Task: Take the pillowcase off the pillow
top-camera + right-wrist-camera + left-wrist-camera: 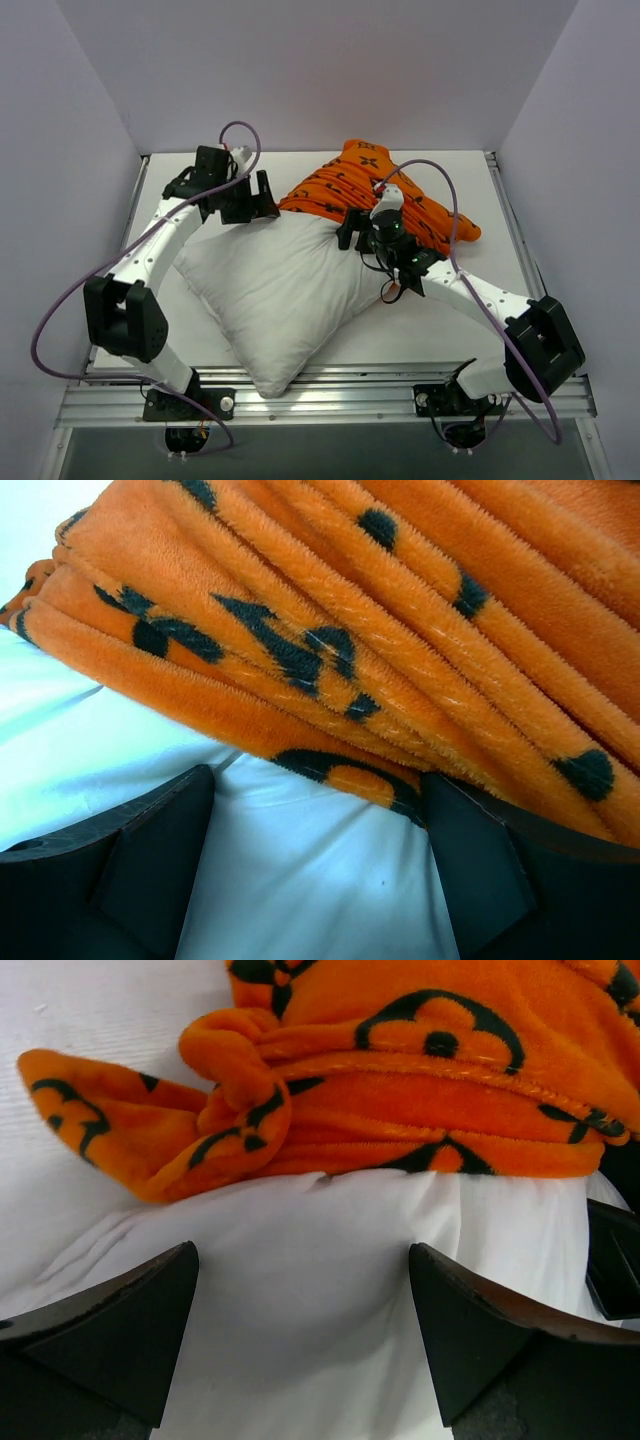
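The white pillow (270,290) lies diagonally across the table, most of it bare. The orange pillowcase (350,185) with black motifs is bunched up over its far end. My left gripper (262,200) stands open at the pillow's far left corner; in the left wrist view its fingers straddle white pillow fabric (300,1310), just short of the bunched pillowcase (400,1090). My right gripper (350,228) is open too, above the pillow beside the pillowcase's hem. In the right wrist view the pillowcase folds (400,630) lie just beyond the fingers, with white pillow (300,870) between them.
Plain walls close in the table at the back and both sides. The table's white surface (460,310) shows right of the pillow. A metal rail (330,400) runs along the near edge by the arm bases.
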Robot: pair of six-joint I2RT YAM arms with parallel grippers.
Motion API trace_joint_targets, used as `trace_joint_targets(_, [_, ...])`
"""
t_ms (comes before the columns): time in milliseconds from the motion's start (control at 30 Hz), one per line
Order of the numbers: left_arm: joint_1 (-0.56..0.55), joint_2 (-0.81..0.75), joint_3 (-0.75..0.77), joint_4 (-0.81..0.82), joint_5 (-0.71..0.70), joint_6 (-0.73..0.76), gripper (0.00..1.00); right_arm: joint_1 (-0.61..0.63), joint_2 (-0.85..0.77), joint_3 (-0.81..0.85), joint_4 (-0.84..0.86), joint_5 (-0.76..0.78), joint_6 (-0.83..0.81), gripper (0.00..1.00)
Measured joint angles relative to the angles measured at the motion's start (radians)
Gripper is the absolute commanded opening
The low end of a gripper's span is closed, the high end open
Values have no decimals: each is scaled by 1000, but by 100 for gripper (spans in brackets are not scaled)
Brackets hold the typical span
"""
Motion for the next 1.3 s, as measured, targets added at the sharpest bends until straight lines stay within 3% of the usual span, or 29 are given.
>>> trace_joint_targets(267, [-3,204,40,1,195,63,93,-7,19,0,32,-6,2,79])
trace_joint_targets(333, [-6,209,11,26,219,54,66,-8,25,0,34,-6,2,79])
trace_joint_targets(367, [-9,210,0,37,228,48,29,-8,27,0,34,-6,2,79])
trace_joint_targets(400, [-12,210,-10,52,238,40,10,-9,29,1,34,-6,2,79])
trace_joint_targets(433, [-14,210,-21,74,256,34,3,-10,30,2,33,-6,2,79])
trace_joint_targets(633, [-26,193,-26,95,255,38,2,-11,29,43,-35,-6,-9,79])
trace_joint_targets(800, [-74,122,58,-13,89,131,2,-4,20,155,-204,-5,-45,79])
trace_joint_targets(1033, [-206,-11,146,-109,-135,263,2,-4,68,437,-431,23,-144,82])
trace_joint_targets(1300, [-363,-111,157,-173,-316,321,2,-11,277,813,-477,9,-262,84])
